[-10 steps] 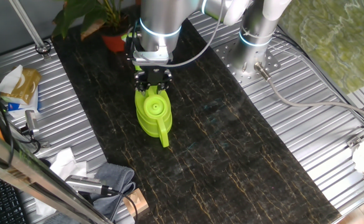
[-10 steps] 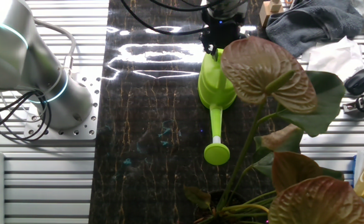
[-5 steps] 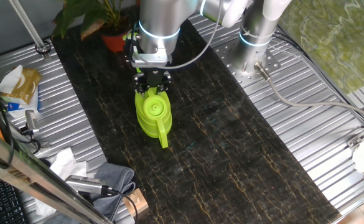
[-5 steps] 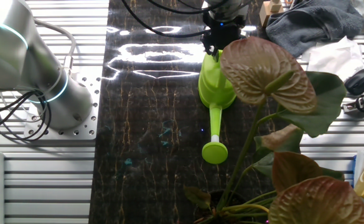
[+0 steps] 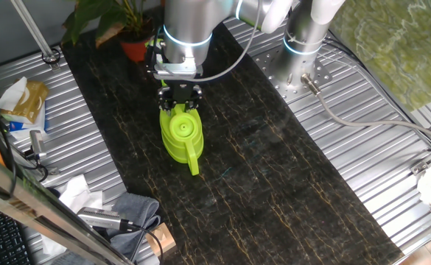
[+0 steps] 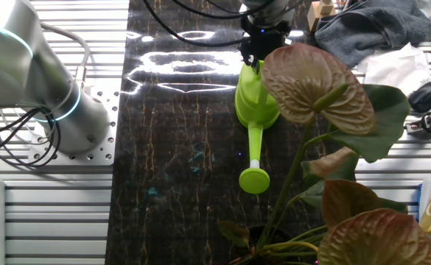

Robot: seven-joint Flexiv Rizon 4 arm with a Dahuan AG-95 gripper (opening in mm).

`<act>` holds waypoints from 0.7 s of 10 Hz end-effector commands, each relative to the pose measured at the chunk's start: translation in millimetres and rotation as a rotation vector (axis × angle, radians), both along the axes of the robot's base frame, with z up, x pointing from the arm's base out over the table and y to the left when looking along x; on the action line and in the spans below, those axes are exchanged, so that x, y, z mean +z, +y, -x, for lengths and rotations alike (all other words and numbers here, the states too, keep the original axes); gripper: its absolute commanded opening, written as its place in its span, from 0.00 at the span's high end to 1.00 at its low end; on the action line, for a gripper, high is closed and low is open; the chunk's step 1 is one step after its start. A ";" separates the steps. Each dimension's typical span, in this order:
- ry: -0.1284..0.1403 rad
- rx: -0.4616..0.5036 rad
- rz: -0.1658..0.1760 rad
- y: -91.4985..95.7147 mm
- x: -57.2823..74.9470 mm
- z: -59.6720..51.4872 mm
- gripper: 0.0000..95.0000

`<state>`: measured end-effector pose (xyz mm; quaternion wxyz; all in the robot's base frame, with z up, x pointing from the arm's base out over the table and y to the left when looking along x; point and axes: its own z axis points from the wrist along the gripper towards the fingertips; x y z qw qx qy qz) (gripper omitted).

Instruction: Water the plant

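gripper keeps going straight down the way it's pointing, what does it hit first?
The gripper points down at the lime-green watering can and sits right at its top edge, so it would most likely meet the can's body first, then the dark tabletop beneath. Whether the fingers already touch the can cannot be told.

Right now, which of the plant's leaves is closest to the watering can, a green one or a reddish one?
The big reddish-brown leaf at the top of the plant; in the other fixed view it overlaps the watering can, while the green leaves sit farther away.

The plant point(image 6: 326, 140) is cut off by picture edges; its leaf hides part of the gripper point(image 6: 253, 59).
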<state>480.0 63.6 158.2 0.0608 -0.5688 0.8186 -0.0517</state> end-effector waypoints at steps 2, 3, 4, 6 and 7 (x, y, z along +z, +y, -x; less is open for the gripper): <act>0.005 -0.032 -0.004 0.3 0.2 -0.3 0.60; 0.005 -0.053 -0.005 0.3 0.2 -0.3 0.80; 0.005 -0.061 -0.006 0.3 0.2 -0.3 0.80; 0.005 -0.073 -0.008 0.4 0.2 -0.3 0.80; 0.004 -0.074 -0.007 0.4 0.2 -0.3 0.80</act>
